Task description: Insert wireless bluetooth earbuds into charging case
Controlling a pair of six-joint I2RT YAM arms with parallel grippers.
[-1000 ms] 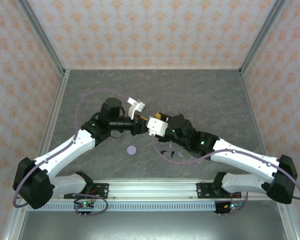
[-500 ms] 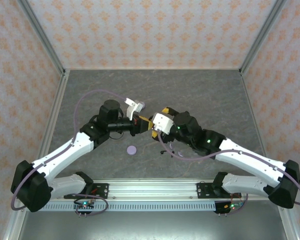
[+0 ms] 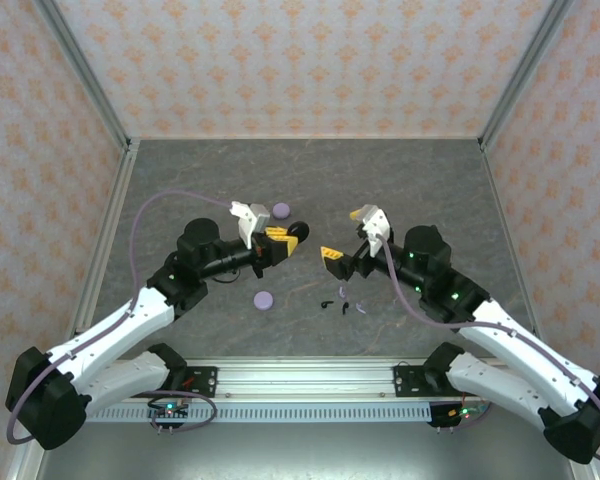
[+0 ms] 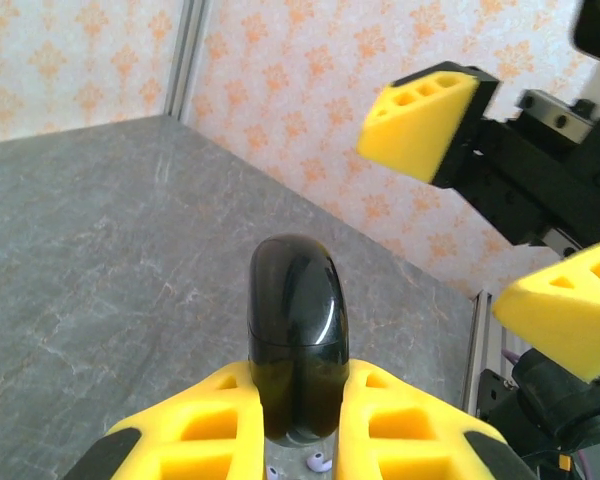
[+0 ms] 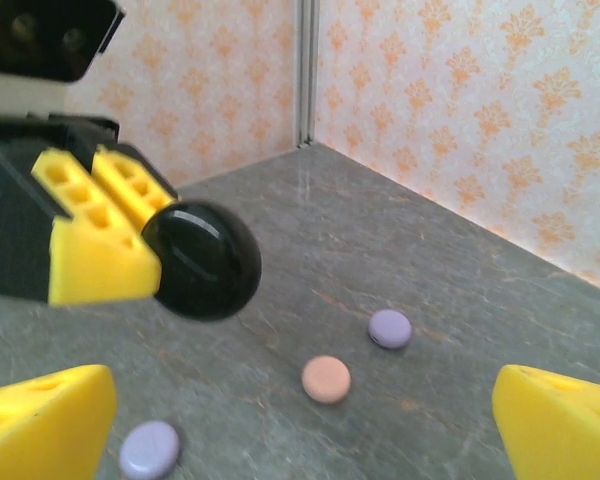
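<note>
L wrist cam: L gripper clamped on black case; case upright, lower end pinched btwn yellow fingers. R gripper just right of case, jaws wide apart, nothing in them

Top cam: case held above grey table. The earbuds lie on table right of case & nearer arm bases, 2 black, 2 lavender, not in case. A lavender disc sits just behind case, a 2nd lavender disc in front of it

R wrist cam: case glossy & rounded at L fingertips; pink disc on table right of & below case, btwn 2 lavender ones
</note>
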